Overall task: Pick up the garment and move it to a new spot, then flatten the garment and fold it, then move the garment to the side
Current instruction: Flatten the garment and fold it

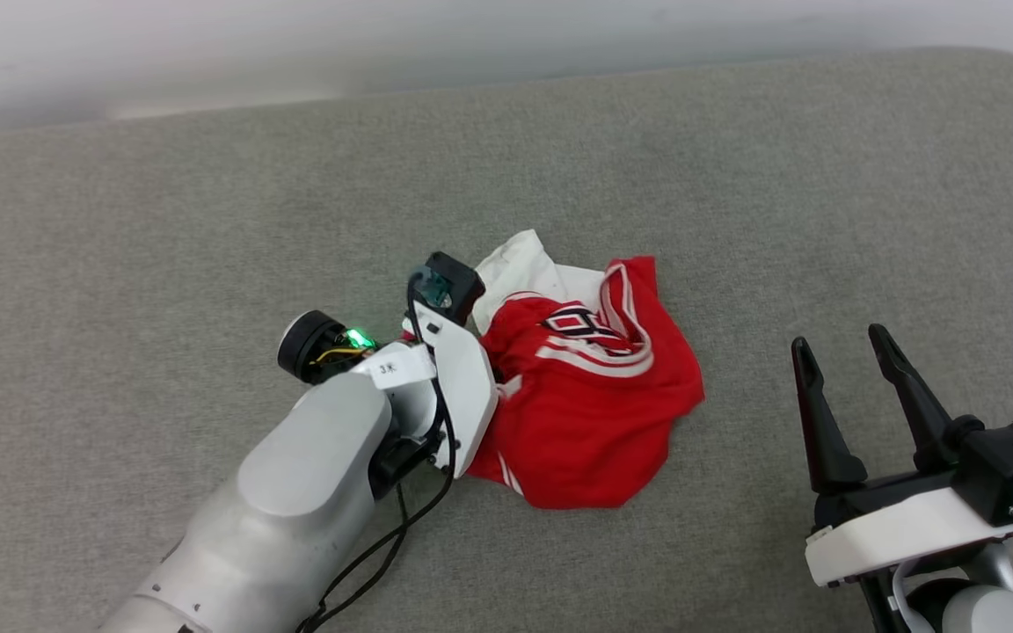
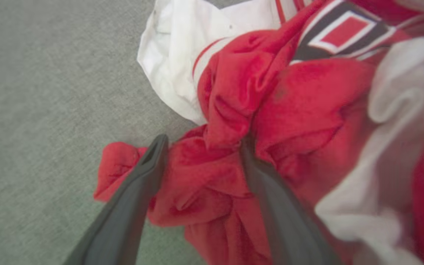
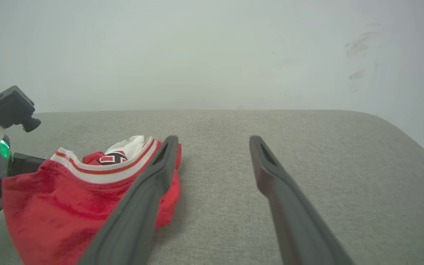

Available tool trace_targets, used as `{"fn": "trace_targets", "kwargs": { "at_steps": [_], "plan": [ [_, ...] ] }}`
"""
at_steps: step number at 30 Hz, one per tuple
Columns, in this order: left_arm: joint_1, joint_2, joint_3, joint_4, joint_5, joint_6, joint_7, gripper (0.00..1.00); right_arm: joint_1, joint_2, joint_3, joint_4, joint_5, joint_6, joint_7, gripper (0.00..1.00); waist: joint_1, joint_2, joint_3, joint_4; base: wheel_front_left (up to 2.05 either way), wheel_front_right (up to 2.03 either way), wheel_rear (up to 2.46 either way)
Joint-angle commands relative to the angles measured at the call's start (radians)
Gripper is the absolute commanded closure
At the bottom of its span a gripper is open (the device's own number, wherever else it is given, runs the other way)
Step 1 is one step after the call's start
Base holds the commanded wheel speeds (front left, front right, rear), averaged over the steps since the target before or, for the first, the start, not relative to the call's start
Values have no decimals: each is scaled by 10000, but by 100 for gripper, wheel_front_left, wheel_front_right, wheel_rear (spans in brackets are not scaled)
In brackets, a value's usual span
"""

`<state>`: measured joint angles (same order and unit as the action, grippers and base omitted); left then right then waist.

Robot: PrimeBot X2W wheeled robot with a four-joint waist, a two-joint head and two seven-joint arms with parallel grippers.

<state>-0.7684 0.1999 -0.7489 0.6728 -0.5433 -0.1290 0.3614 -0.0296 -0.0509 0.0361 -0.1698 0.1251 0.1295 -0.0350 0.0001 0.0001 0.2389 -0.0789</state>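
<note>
My left hand [image 2: 203, 141] is down on the crumpled red jersey with white sleeves and black lettering [image 1: 594, 413], which lies near the middle of the grey cloth-covered bench [image 1: 207, 193]. Its fingers stand apart with a bunch of red cloth between them, not yet pinched. My right hand [image 1: 839, 337] hovers spread and empty, off to the jersey's right. I judge this the pick-up: next, close firmly on that bunch, then lift.
</note>
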Motion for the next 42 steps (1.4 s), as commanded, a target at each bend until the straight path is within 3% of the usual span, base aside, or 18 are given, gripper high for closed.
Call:
{"fn": "trace_targets", "kwargs": {
  "at_steps": [1,5,6,7,8,12,18,23,28,32,38,42],
  "plan": [
    [-45,9,-184,113,-98,-10,135,0,-131,14,37,9,39,23,-58,0,-1,-1,94,-93,0,0,0],
    [-134,164,-1587,522,-595,-29,1147,3,-205,13,37,96,59,23,-107,0,-1,-1,169,-177,0,0,0],
    [-133,229,-1879,541,-804,-32,1316,55,-223,14,39,108,70,23,-113,0,-1,-1,179,-195,0,0,0],
    [-173,312,-2119,520,-938,-33,1373,87,-227,14,30,125,73,23,-131,0,-1,-1,181,-206,0,0,0],
    [-252,393,-2362,527,-1058,-35,1419,100,-225,14,15,141,81,23,-143,0,-1,-1,175,-208,0,0,0],
    [-667,711,-2801,539,-1425,-15,929,100,-224,14,-38,170,104,23,-169,0,-1,-1,126,-161,0,0,0],
    [-1292,754,-2746,626,-1387,-4,-630,100,-148,14,-80,229,168,23,-213,0,-1,-1,-81,58,0,0,0],
    [-1396,847,-2386,523,-1225,419,-2059,100,-44,14,-133,296,234,23,-241,0,-1,-1,-357,257,0,0,0],
    [-1052,1203,-1638,-138,-1456,1187,-3340,100,69,13,-228,325,301,23,-245,0,-1,-1,-564,489,0,0,0],
    [-408,1873,-774,-1167,-1848,2009,-4263,100,125,13,-285,347,356,23,-241,0,-1,-1,-749,636,0,0,0],
    [1631,3267,240,-3184,-2472,3445,-4789,100,297,14,-352,390,399,23,-264,0,-1,-1,-1024,799,0,0,0],
    [3396,3704,466,-4442,-3077,4223,-4653,100,369,14,-380,437,464,23,-296,0,-1,-1,-1170,861,0,0,0]
  ]
}}
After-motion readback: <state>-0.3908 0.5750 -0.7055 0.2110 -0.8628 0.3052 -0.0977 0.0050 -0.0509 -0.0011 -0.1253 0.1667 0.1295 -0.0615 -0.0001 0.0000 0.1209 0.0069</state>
